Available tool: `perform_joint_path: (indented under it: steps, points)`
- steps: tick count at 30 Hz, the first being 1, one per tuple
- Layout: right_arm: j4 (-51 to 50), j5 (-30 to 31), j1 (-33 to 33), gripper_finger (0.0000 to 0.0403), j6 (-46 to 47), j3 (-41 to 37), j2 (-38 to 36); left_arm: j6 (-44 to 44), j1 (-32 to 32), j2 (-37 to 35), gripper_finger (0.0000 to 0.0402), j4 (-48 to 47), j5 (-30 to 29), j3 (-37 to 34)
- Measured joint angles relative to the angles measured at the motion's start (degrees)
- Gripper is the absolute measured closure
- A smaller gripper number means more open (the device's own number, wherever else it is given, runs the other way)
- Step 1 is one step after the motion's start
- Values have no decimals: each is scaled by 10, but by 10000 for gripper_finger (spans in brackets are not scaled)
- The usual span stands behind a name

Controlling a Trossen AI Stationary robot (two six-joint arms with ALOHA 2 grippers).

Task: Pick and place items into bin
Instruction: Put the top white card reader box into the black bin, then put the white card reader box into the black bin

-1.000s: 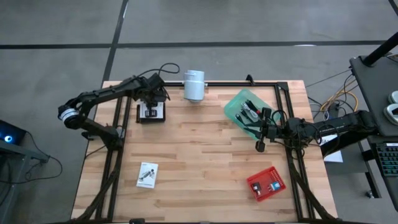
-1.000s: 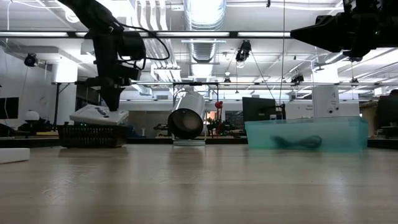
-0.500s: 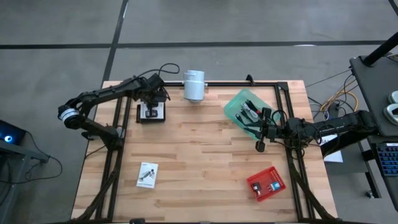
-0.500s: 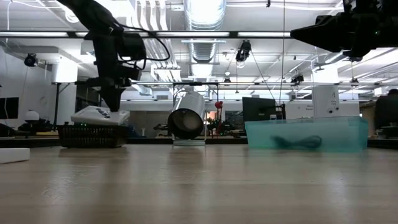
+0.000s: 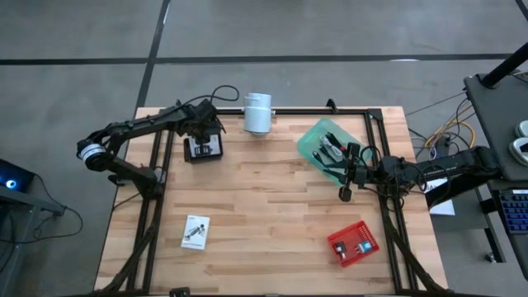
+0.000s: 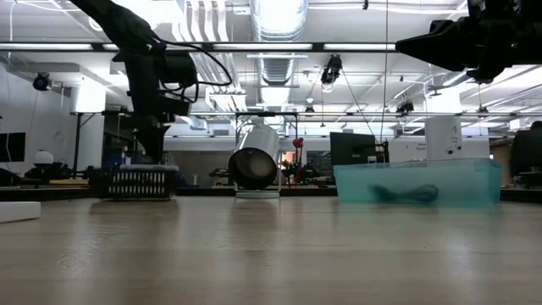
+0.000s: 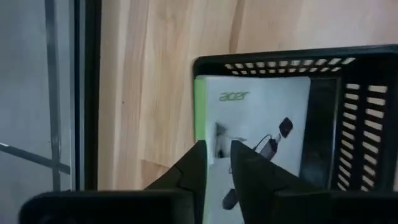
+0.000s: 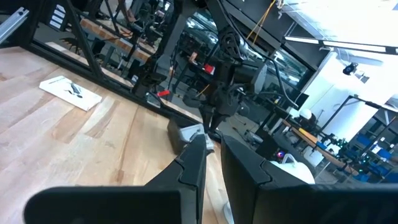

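Nearest the front of the table (image 5: 264,214), a loose packet (image 5: 195,230) lies flat on the left side, white with a dark print and touching nothing. Well apart from it, on the right, a red basket (image 5: 333,244) sits at an angle with small objects inside that are too small to tell apart. Farther back on the right, the right claw (image 8: 208,140) hangs above the near edge of the teal bin (image 5: 309,140). Its fingers stand narrow, almost together, and grip nothing. It points across the table toward the other arm. The bin is turned at an angle and holds thin black cords (image 5: 330,150) and a few pale pieces. Level with it on the far left sits a black basket (image 5: 203,158) with slotted walls. A second packet (image 7: 261,118), white with a green edge and a printed word, lies flat in it against one wall. The left claw (image 7: 216,146) hovers straight above that packet with its fingers slightly parted, clear of it and holding nothing. At the far edge, between the basket and the bin, a white cylinder (image 5: 257,113) lies on its side.
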Motion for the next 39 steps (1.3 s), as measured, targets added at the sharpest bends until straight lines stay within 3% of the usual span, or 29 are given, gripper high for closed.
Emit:
perform_joint_path:
  steps: [11, 21, 27, 33, 39]
  points:
    - [0, 0, 0, 364, 0, 0, 0, -63, 0, 0, 295, 0, -12, 24]
    - [0, 0, 0, 364, 0, 0, 0, -348, -1, -1, 292, -41, 2, 56]
    - [1, 0, 0, 364, -4, 0, 0, -462, -18, -1, 292, -123, 84, 47]
    - [0, 0, 0, 364, 6, 0, 0, -593, -85, -1, 292, -201, 112, 40]
    - [1, 0, 0, 364, 31, 0, 0, -751, -203, -2, 292, -234, 112, 40]
